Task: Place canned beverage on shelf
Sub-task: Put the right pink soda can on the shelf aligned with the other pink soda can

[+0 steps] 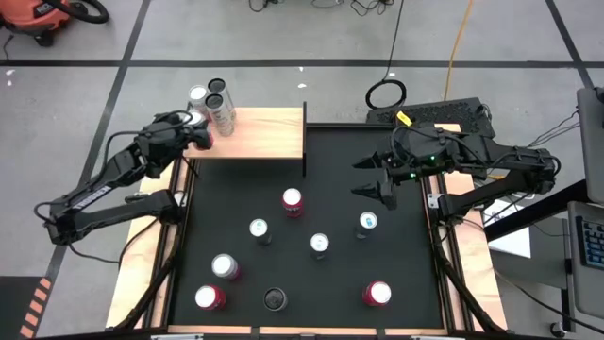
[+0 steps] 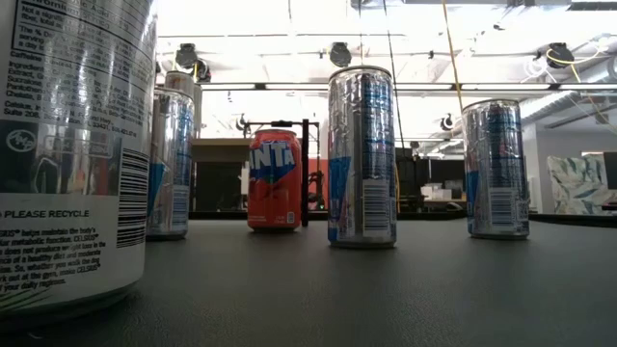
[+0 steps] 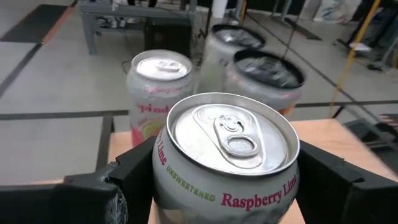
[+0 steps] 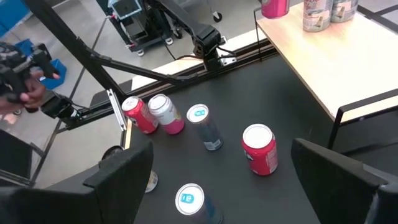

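Raspberry-lime can (image 3: 227, 155) stands upright, its long axis vertical and its pull-tab top facing up, held between the two dark fingers of the left hand (image 1: 200, 135), which close on its sides. In the high view it shows as a red-sided can at the left end of the shelf (image 1: 264, 132), a pale wood board on thin black supports at the far left of the bench (image 1: 330, 236). Just beyond it on the shelf stand three more upright cans: a pink-labelled one (image 3: 158, 87) and two with dark tops (image 3: 264, 74), grouped at the shelf's far left corner.

Right hand (image 1: 371, 176) hovers above the black mat near its right edge, fingers spread wide and holding nothing.

On the mat, eight other cans stand upright and well apart: a red one (image 1: 293, 201) nearest the shelf, three silver-blue ones (image 1: 320, 245) around the middle, and further red, pink and dark-topped ones along the near edge.
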Tool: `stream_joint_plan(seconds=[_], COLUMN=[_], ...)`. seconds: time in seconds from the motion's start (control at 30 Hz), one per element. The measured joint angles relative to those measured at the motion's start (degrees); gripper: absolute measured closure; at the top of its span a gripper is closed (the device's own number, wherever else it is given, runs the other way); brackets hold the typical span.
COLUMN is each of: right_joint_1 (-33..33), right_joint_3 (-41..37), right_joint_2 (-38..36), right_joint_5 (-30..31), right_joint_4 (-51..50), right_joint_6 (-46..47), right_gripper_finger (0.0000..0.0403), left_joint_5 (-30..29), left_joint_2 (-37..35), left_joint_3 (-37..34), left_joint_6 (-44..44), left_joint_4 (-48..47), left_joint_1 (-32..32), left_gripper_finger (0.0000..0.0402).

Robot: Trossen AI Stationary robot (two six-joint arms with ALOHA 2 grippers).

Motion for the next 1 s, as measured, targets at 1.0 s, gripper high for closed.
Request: stream_joint_plan(seconds=[1.0], right_joint_1=[0.0], right_joint_3=[0.0], right_joint_2=[0.0], right_joint_5=[0.1], right_joint_4=[0.5], right_joint_6=[1.8], right_gripper_finger=[0.0042], left_joint_5=[-5.2], left_joint_2=[5.5], left_joint_3=[-3.5], left_joint_6=[2.0], left_joint_4=[2.6], left_joint_1=[2.5], left_gripper_finger=[0.0095])
